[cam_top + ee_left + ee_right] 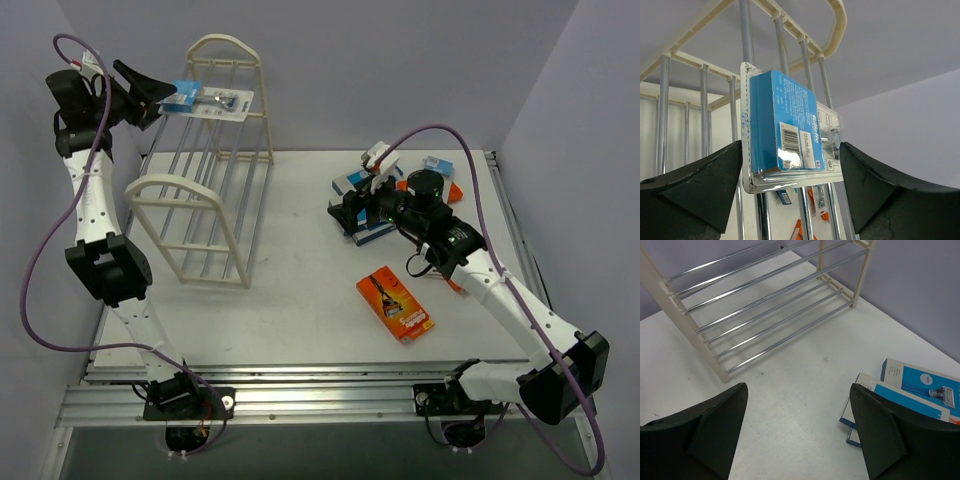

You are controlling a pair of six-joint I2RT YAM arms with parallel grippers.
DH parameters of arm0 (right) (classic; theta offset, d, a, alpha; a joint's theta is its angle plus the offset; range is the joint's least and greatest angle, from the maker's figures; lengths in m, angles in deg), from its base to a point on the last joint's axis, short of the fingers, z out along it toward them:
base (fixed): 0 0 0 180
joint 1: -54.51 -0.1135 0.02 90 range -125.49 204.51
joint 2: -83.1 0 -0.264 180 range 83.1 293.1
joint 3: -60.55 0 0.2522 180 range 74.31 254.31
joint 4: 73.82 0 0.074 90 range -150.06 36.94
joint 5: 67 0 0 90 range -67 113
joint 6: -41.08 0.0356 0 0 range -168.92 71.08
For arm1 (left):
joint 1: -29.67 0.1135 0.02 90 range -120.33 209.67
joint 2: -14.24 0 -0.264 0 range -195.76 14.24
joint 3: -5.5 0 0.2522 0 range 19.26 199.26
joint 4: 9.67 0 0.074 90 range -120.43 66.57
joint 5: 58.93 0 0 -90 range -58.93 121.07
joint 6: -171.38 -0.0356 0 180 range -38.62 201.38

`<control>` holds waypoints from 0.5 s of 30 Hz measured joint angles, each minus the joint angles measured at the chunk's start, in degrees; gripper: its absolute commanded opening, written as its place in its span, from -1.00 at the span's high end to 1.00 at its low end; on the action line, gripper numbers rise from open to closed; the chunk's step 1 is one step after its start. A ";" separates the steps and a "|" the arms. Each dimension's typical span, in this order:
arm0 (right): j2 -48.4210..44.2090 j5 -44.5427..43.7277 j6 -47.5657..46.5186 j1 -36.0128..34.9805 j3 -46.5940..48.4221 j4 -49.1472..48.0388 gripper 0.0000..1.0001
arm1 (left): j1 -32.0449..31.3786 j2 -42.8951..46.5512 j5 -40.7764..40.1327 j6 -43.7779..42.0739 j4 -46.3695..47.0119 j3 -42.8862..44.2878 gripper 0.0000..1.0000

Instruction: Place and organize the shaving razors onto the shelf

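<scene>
Left wrist view: my left gripper, jaws wide, flanks the blister razor pack on the shelf; pack light, stiff, slippery-faced; best pinched across card edges; my right gripper spread wide, empty.

White arms, black joints, purple cables

I get bright, even light, faint soft shadows under the shelf, and chrome glints on it.

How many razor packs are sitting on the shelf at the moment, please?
1: a blue blister pack lies on the top rods of the shelf, at its far end. The lower rods, seen through the frame, hold none.
</scene>
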 measured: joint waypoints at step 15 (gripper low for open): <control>0.72 0.57 0.04 0.79 -1.60 -0.04 -0.58 | 1.27 0.02 -0.59 -3.93 -3.48 0.72 -0.88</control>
